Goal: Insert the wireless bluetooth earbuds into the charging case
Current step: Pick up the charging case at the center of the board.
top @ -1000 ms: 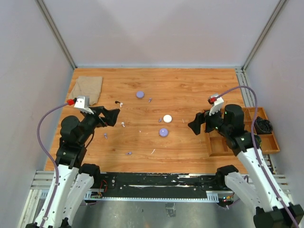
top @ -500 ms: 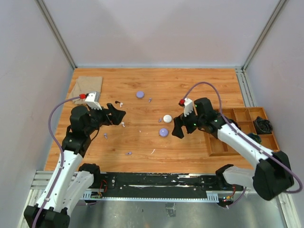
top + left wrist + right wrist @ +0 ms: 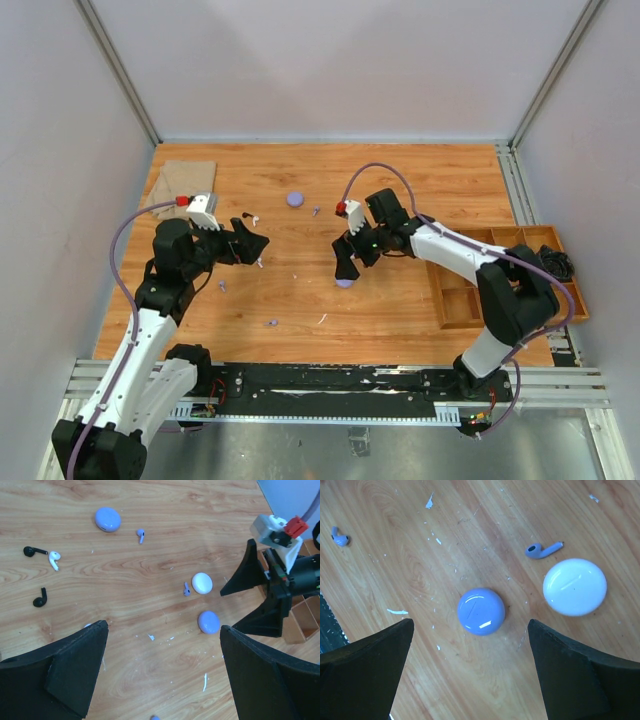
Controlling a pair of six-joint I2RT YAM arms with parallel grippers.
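Note:
Small stemmed earbuds lie scattered on the wooden table: a black earbud [image 3: 31,551], a white earbud [image 3: 53,560], a second black earbud [image 3: 40,598] and pale purple earbuds [image 3: 141,535] [image 3: 542,549] [image 3: 340,538]. Three round charging cases lie shut: a purple case [image 3: 481,611], a white case [image 3: 574,586] and a far purple case [image 3: 294,199]. My right gripper [image 3: 471,639] hovers open just above the near purple case [image 3: 345,283], jaws to either side of it. My left gripper [image 3: 250,245] is open over bare wood [image 3: 162,647], with nothing between its fingers.
A wooden compartment tray [image 3: 462,305] stands at the right edge, with a black object [image 3: 553,265] in one far compartment. A folded tan cloth [image 3: 185,187] lies at the back left. White flecks dot the wood.
My right arm has swung left from beside the tray to over the near purple and white cases. My left gripper has edged forward and right. Both stayed open.

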